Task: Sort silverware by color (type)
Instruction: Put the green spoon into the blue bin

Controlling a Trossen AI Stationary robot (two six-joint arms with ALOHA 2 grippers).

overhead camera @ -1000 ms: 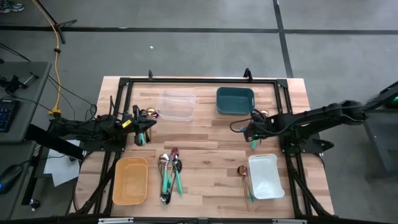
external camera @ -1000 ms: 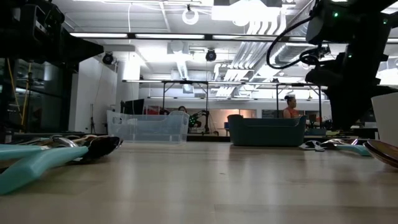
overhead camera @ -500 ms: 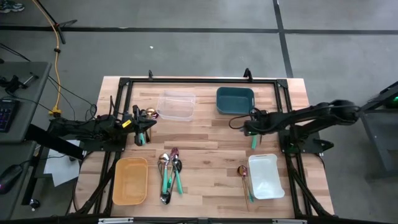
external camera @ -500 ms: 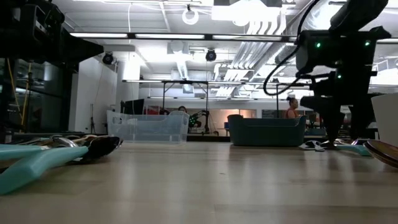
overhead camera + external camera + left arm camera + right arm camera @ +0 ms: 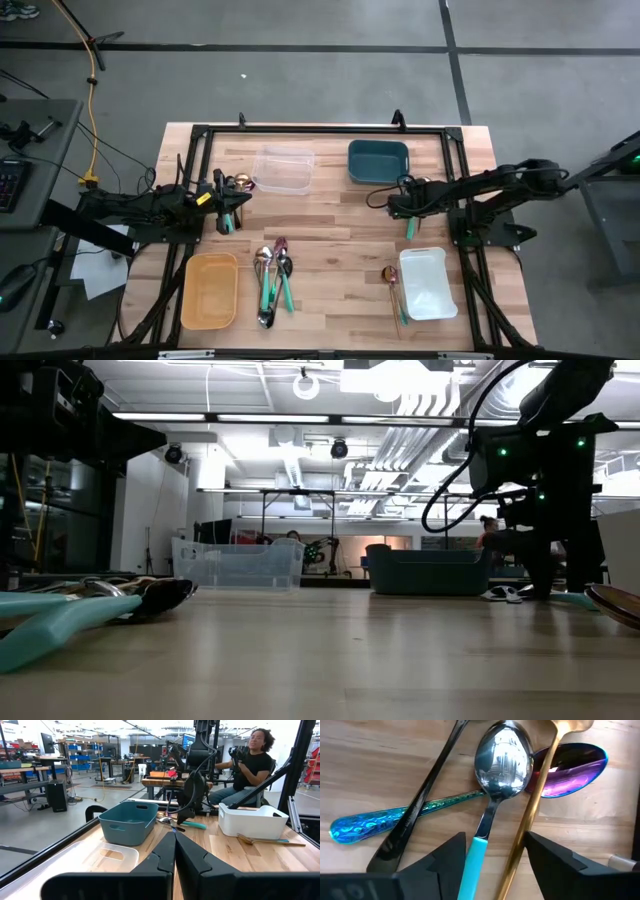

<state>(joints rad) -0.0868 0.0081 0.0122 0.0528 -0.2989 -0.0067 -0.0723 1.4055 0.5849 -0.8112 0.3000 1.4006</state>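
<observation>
A small pile of silverware (image 5: 409, 222) lies on the wood below the teal container (image 5: 378, 161). In the right wrist view it is a teal-handled spoon with a silver head (image 5: 501, 762), a gold utensil (image 5: 529, 820), a black utensil (image 5: 422, 800) and an iridescent spoon (image 5: 565, 770), all crossing. My right gripper (image 5: 495, 865) (image 5: 398, 206) points steeply down over them, open, with the teal and gold handles between its fingers; I see no touch. A second pile (image 5: 272, 275) lies near the orange container (image 5: 210, 290). My left gripper (image 5: 228, 207) (image 5: 174, 847) waits shut at the left.
A clear container (image 5: 283, 168) stands at the far middle and a white container (image 5: 426, 283) at the near right, with a gold spoon (image 5: 392, 285) beside it. A black frame (image 5: 320, 130) runs round the table. A person (image 5: 252, 760) sits beyond the table.
My right gripper has come down toward the silverware pile below the teal container and a little toward the table's left, tipping more steeply downward. The silverware has stayed where it was.
</observation>
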